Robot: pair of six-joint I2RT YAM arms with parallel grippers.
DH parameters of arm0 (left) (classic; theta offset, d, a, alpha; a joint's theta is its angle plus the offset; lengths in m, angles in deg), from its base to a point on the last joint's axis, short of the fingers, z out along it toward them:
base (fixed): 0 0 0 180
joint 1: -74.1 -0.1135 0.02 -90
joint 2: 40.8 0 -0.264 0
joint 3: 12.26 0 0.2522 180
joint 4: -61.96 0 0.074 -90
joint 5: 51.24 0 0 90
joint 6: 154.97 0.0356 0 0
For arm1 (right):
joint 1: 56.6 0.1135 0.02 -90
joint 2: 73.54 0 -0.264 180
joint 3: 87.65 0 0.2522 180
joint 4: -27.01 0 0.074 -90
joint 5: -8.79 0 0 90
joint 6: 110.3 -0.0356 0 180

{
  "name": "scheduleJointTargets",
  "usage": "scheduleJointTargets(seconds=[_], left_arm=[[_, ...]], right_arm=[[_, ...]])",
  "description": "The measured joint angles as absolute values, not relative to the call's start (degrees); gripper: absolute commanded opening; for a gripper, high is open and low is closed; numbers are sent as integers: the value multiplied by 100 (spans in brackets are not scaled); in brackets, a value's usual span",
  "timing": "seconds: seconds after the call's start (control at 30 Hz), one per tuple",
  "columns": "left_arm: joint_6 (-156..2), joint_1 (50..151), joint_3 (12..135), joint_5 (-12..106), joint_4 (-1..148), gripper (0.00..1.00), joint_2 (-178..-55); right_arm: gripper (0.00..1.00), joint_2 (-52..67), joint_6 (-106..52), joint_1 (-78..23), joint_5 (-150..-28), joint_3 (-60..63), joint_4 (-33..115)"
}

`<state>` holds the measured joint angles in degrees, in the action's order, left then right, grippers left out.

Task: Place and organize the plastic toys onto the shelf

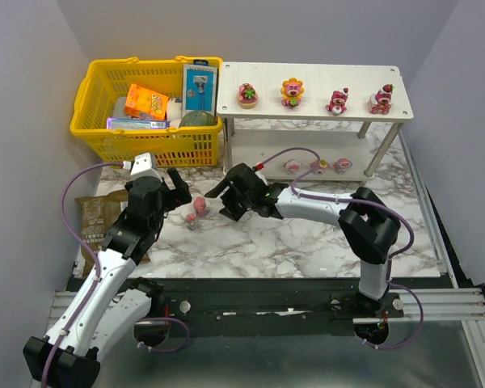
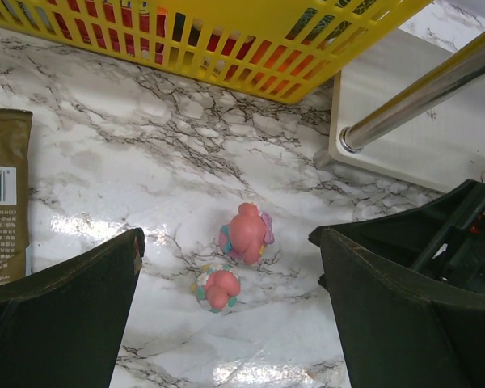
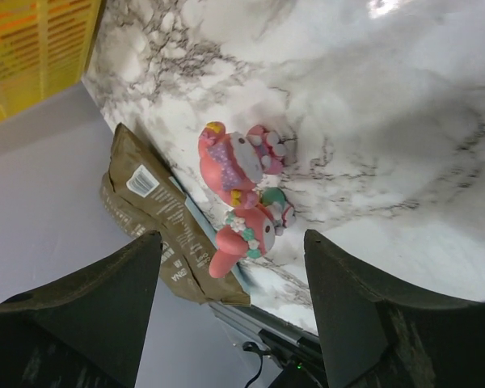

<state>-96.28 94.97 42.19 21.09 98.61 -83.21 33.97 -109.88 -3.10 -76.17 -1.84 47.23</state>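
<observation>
Spread pincer [image 2: 228,238] flanks two pink toys [image 2: 247,234] on the marble table [image 2: 105,153].

Both arms share one build: the left arm [image 1: 97,303] and the right arm [image 1: 315,208] have glossy white links between chunky black joints. A lilac cable [image 1: 65,198] loops along each. The left claw [image 1: 180,190] and right claw [image 1: 225,200] are dark and matte, with broad, wedge-shaped fingers [image 2: 65,315].

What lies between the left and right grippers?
Two pink toys lie on the table between the left gripper and right gripper, clearest in the top view.
</observation>
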Motion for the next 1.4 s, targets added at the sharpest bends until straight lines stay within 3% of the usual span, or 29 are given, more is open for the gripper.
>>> scheduleJointTargets(seconds=[0.5,0.93,1.4], left_arm=[[-9630,9497,4219,2092,9864,99,-8321],[-9628,9499,4219,2037,9864,99,-8321],[-9628,9497,4219,2028,9864,99,-8321]], right_arm=[[72,4326,-9591,-164,-7580,376,4515],[70,4487,-8693,-157,-7571,195,3127],[58,4719,-8411,-157,-7641,418,3011]])
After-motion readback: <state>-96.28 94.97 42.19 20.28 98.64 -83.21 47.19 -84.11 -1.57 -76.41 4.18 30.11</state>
